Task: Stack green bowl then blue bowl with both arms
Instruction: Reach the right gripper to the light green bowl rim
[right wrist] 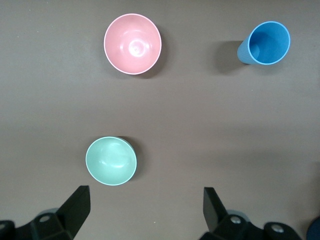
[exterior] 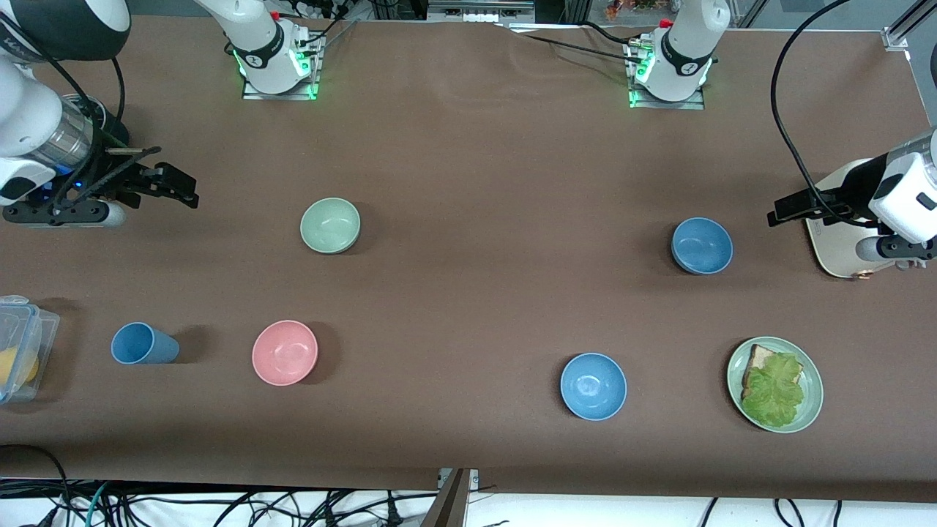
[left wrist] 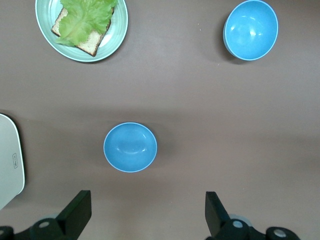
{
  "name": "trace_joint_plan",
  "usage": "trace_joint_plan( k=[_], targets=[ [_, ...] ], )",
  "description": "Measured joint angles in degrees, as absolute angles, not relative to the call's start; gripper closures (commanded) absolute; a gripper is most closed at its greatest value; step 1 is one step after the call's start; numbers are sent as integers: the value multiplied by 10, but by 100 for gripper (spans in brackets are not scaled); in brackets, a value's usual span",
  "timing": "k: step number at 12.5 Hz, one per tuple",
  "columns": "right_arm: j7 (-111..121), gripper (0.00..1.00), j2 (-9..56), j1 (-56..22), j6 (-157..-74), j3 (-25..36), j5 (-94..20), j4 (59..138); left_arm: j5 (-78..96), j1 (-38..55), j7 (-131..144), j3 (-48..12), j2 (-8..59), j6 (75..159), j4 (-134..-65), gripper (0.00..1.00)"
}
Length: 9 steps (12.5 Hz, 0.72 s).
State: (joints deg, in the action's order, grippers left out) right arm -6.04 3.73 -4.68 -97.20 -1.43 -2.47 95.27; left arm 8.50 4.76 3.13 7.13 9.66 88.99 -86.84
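The green bowl [exterior: 330, 225] stands upright on the brown table toward the right arm's end; it also shows in the right wrist view [right wrist: 111, 161]. The dull slate blue bowl [exterior: 702, 245] stands toward the left arm's end and shows in the left wrist view [left wrist: 130, 147]. My right gripper [exterior: 179, 189] is open and empty over bare table, apart from the green bowl; its jaws [right wrist: 145, 210] stand wide. My left gripper [exterior: 777, 208] is open and empty over the edge of a white board, apart from the blue bowl; its jaws [left wrist: 147, 215] stand wide.
A glossier sky-blue bowl [exterior: 593, 386], a pink bowl [exterior: 285, 352] and a blue cup [exterior: 143, 344] stand nearer the front camera. A pale green plate [exterior: 809, 410] holds bread and lettuce. A white board [exterior: 834, 241] lies under the left arm. A clear box [exterior: 44, 326] sits at the table's edge.
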Motion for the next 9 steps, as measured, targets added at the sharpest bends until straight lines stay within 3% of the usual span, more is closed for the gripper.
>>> trace_joint_plan(
  k=[6,7,9],
  targets=[
    [-35,0,95,-71,-948,-18,-25,957,85,48,31,71,97,890,-868,0],
    [-35,0,107,-78,-975,-20,-28,970,85,48,31,71,97,890,-868,0],
    [-35,1,119,-81,-1105,-28,-53,1051,85,48,31,71,97,890,-868,0]
  ],
)
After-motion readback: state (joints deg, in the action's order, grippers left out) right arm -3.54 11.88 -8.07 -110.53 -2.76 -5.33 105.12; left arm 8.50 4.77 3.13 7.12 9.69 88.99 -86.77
